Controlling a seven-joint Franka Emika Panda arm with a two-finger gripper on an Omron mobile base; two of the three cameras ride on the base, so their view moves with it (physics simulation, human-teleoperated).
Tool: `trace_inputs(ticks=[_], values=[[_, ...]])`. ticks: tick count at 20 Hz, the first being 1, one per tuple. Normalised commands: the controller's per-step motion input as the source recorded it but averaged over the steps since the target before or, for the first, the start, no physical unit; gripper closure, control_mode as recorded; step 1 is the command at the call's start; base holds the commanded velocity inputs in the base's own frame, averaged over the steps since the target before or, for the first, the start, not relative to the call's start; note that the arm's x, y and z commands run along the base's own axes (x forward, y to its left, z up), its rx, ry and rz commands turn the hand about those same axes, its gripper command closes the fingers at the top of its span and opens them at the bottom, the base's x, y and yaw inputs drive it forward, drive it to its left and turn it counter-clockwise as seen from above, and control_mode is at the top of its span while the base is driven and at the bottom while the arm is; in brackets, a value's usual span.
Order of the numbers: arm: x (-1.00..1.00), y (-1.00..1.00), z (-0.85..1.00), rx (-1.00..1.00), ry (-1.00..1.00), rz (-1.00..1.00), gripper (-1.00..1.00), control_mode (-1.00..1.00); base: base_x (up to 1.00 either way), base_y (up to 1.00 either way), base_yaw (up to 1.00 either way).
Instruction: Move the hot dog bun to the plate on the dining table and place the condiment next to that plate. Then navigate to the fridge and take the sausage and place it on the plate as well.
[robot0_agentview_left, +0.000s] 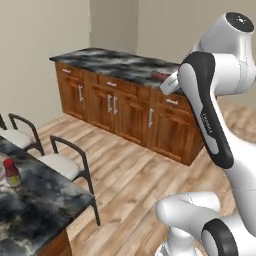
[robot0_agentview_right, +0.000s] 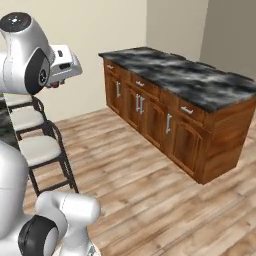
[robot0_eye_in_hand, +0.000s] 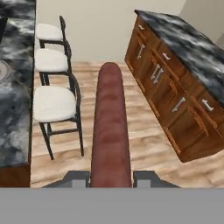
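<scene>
A long red-brown sausage (robot0_eye_in_hand: 110, 131) runs away from me between the two fingertips of my gripper (robot0_eye_in_hand: 111, 179), which is shut on it. From the left base, the sausage's end (robot0_agentview_left: 159, 76) pokes out past the raised hand, high above the floor. The dining table (robot0_agentview_left: 35, 200) lies at the lower left, with the red-capped condiment (robot0_agentview_left: 12, 172) standing on it. An edge of the pale plate (robot0_eye_in_hand: 2, 70) shows on the dining table's dark top (robot0_eye_in_hand: 15, 109) in the hand view. The hot dog bun and the fridge are out of view.
A marbled wall counter with wooden drawers (robot0_agentview_left: 125, 100) (robot0_agentview_right: 190, 90) (robot0_eye_in_hand: 175, 83) stands across the wooden floor. White-cushioned stools (robot0_agentview_left: 60, 162) (robot0_eye_in_hand: 52, 103) (robot0_agentview_right: 37, 147) line the dining table's side. An open strip of floor (robot0_eye_in_hand: 144, 144) runs between the stools and the counter.
</scene>
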Motion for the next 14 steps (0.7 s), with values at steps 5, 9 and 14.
trace_inputs(ticks=[5,9,14], values=[[0.00,0.00,0.00,0.00,0.00,0.00,1.00,1.00,0.50,-0.53,0.58],[0.00,0.00,0.00,0.00,0.00,0.00,1.00,1.00,0.48,-0.56,0.57],[0.00,0.00,0.00,0.00,0.00,0.00,1.00,1.00,0.46,-0.55,0.57]])
